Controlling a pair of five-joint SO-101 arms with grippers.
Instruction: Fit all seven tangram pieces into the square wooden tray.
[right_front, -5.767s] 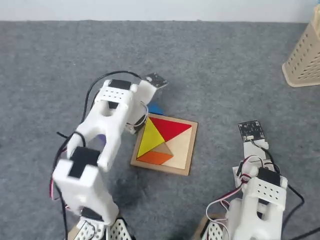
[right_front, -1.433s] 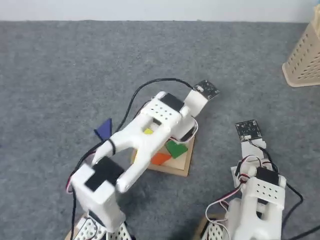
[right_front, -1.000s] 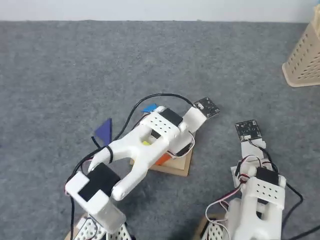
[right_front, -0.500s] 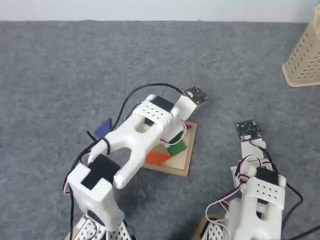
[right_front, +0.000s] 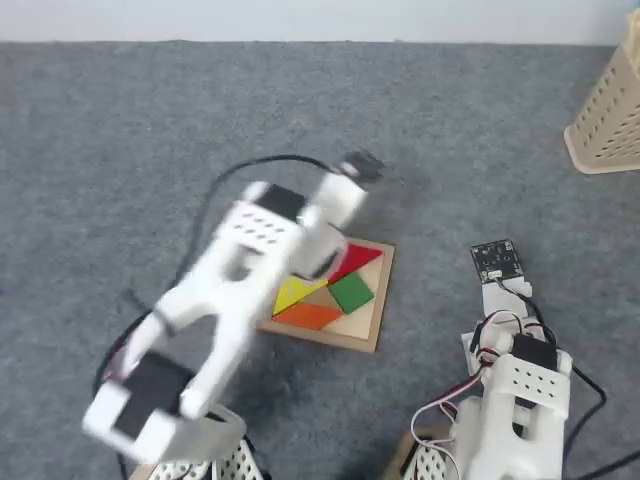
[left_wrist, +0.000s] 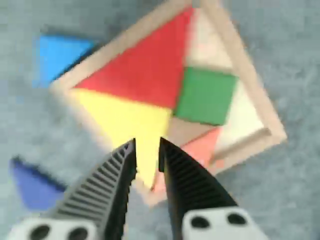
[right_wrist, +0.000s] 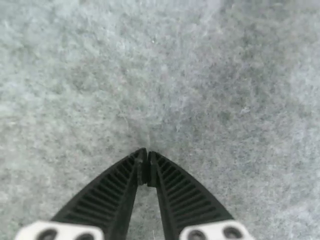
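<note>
L pincer (left_wrist: 146, 143) ajar, empty, over tray (left_wrist: 113, 47)

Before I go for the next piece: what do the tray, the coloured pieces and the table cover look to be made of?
Tray: pale bare wood by its look, matt, with a raised rim. Pieces, such as the green square and red triangle: flat, evenly coloured, matt; probably painted wood, though plastic can't be ruled out. Table cover: grey felt or low carpet, with a fuzzy fibre texture.
</note>
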